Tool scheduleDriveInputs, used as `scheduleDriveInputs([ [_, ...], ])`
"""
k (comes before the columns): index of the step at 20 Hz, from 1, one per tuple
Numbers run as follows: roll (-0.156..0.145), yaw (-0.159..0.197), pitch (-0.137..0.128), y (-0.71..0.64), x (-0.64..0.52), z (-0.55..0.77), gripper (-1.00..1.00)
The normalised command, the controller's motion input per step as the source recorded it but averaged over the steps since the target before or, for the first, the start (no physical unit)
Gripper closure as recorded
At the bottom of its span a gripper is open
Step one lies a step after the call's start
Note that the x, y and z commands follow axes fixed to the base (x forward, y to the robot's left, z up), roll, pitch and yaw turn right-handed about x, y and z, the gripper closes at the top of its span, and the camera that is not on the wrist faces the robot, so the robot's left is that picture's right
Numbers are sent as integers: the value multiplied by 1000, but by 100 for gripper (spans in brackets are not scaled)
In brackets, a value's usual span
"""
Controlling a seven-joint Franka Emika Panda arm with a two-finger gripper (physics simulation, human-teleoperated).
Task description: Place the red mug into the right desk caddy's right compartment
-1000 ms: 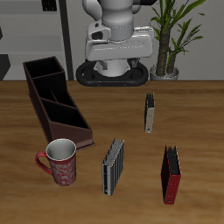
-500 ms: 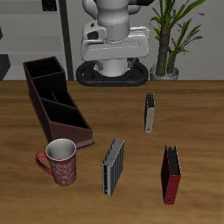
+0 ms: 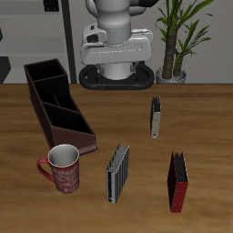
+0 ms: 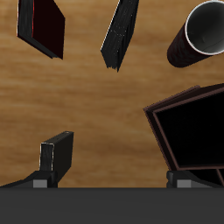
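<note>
On the wooden table (image 3: 205,118) we see warm brown planks with visible grain, running wall to wall in the exterior view. Behind it, a grey wall with dark shelving (image 3: 36,36) on one side and a potted plant (image 3: 177,36) standing beside the robot's base at the table's back.

The red mug (image 3: 64,168) stands upright near the table's front edge, handle pointing away from the books, pale grey inside showing. It sits just beside the near end of the right desk caddy (image 3: 56,105), apart from it as far as we can tell. The caddy is a long dark maroon box running from the back of the table toward the front, dividers visible inside. The right compartment (image 3: 75,133) is the right one of the two small middle sections; we see nothing in it.

Other items: a grey ribbed book (image 3: 116,173) beside the mug, a small dark book (image 3: 156,117) farther back, a red book (image 3: 178,181) near the front edge, well apart from the mug.

The gripper (image 4: 112,179) is up high over the table; the wrist view looks down on mug, caddy and books. Its fingers (image 4: 39,181) sit wide apart at the frame's edges, nothing between them, so we read it as spread and holding nothing.
</note>
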Motion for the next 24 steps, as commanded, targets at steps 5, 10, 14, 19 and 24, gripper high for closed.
scheduleDriveInputs([
  [5, -11, 2, 19, -165, 118, -37, -100],
  [10, 43, 37, 29, -324, 238, -16, -100],
  [14, -37, 12, -18, -474, 273, 30, -100],
  [19, -59, -47, -30, -468, 213, 45, -100],
  [24, -37, -12, -28, -491, 210, 56, -100],
])
